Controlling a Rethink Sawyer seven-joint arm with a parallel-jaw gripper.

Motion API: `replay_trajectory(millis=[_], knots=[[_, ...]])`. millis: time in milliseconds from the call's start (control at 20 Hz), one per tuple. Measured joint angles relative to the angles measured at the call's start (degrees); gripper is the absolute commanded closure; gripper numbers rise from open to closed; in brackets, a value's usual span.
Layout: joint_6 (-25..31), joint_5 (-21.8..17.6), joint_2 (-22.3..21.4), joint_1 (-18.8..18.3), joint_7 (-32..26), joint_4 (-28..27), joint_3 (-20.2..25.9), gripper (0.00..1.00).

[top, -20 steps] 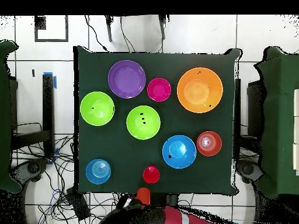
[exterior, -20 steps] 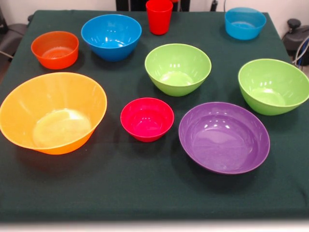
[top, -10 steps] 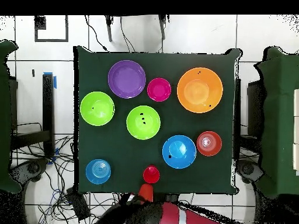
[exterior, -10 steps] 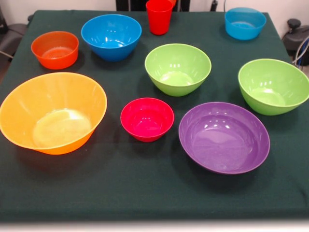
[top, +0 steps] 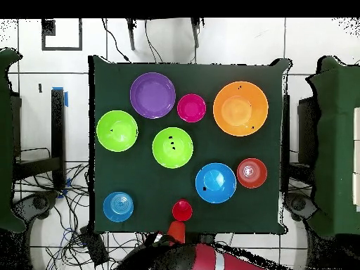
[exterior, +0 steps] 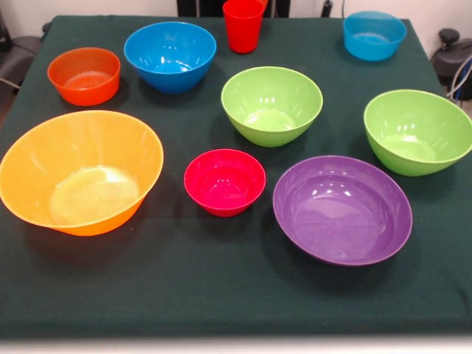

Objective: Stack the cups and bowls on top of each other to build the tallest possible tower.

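Green cloth covers the table (exterior: 221,295), with white floor tiles around it in the overhead view. Nothing is stacked yet: 8 bowls and 1 red cup (exterior: 243,24) sit apart, each upright on the cloth. The big orange bowl (exterior: 80,171) stands near 1 corner, the crimson bowl (exterior: 224,181) just beside it, then the purple bowl (exterior: 342,209). 2 green bowls (exterior: 271,105) lie mid-table, 2 blue bowls (exterior: 169,54) and the small orange bowl (exterior: 84,75) toward the cup's side. An orange cup (top: 175,230) appears just off the table edge above the arm (top: 190,256), seemingly carried; I cannot tell how the claw is set. I judge this the opening step: bring that cup over the big orange bowl and set it centred in the base.
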Motion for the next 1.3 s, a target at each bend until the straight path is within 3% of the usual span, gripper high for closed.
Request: replay_trajectory(millis=[1300], knots=[[-0.05,-0.24,3.11,0.38,0.0,-3.7,-0.59,1.0]])
